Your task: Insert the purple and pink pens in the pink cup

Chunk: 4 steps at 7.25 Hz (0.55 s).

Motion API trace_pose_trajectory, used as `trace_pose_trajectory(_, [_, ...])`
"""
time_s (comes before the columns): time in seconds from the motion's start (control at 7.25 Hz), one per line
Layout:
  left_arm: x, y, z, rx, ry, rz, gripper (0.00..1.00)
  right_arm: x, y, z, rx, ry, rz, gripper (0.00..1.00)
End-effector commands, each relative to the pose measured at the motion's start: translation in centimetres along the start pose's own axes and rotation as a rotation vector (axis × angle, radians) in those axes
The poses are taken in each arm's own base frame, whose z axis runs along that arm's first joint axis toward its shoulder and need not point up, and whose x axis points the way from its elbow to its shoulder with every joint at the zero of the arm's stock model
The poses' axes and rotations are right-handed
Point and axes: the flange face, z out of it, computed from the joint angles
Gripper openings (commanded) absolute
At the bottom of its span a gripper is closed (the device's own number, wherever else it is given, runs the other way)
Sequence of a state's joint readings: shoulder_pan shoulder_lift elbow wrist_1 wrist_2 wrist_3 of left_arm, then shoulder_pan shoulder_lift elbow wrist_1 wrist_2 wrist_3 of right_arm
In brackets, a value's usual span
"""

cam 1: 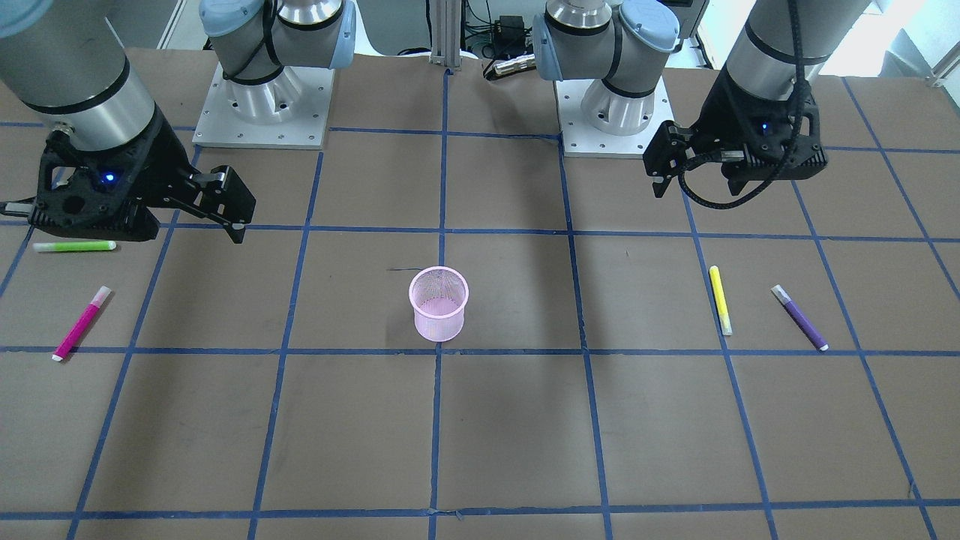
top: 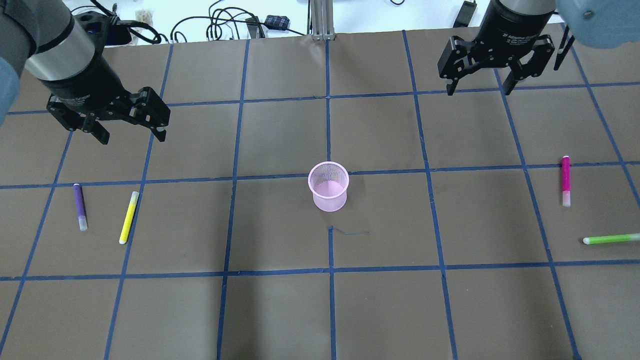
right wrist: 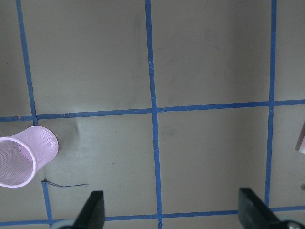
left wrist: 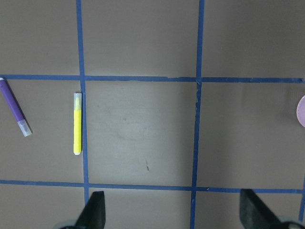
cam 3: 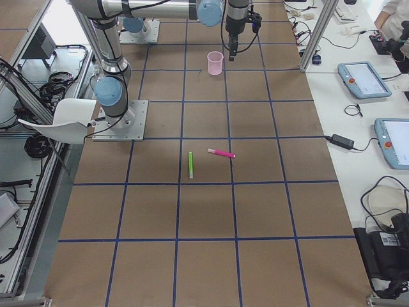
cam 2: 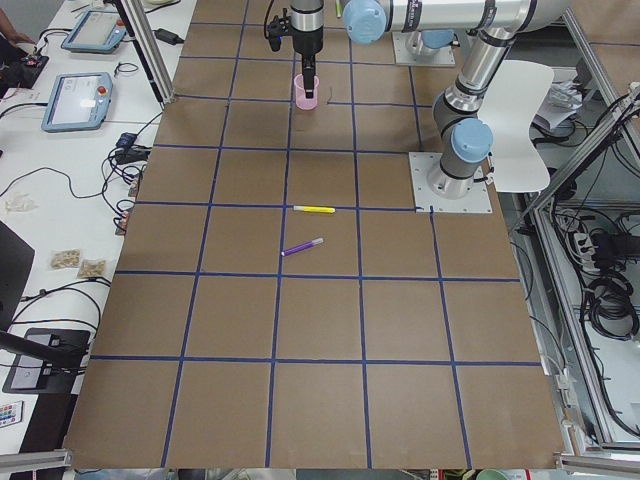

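Starting wide in the overhead view, the table (top: pixel 380 310) is all brown paper and blue tape lines, and nothing has been picked up yet. Up at ten o'clock from centre hangs the left gripper (top: pixel 132 135), fingers spread wide and holding nothing. The right gripper (top: pixel 479 90) sits at about two o'clock, jaws just as far apart and just as bare. Dead centre stands the cup (top: pixel 328 187), upright, mouth open, nothing inside. Out at nine o'clock from it lies the purple pen (top: pixel 80 206), flat on the paper, running roughly twelve to six. Well off at three o'clock lies the pink pen (top: pixel 566 180), flat too and on the same line. So the step in hand looks like the first reach, each arm to its own side. The left gripper wants to drop toward seven o'clock and straddle the purple barrel near its middle, since its fingers already spread across that line. It should mind the yellow pen (top: pixel 129 217), near at three o'clock of the purple one, so come straight down, not sweeping. The right side has more room, with the green pen (top: pixel 610 239) at five o'clock of the pink one. That mesh cup looks light, so release above the mouth and never nudge the rim.
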<state>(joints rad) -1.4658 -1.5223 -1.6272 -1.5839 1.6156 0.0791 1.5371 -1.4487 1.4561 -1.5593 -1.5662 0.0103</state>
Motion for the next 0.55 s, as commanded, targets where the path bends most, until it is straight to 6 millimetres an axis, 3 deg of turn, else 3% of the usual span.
trace_pose_trajectory(0.0, [0.1, 0.0, 0.1, -0.001, -0.003, 0.010, 1.00, 0.1, 0.0, 0.1, -0.001, 0.002, -0.004, 1.00])
trace_pose_trajectory(0.41, [0.0, -0.1, 0.4, -0.006, -0.012, 0.011, 1.00, 1.3, -0.4, 0.1, 0.002, 0.001, 0.019, 1.00])
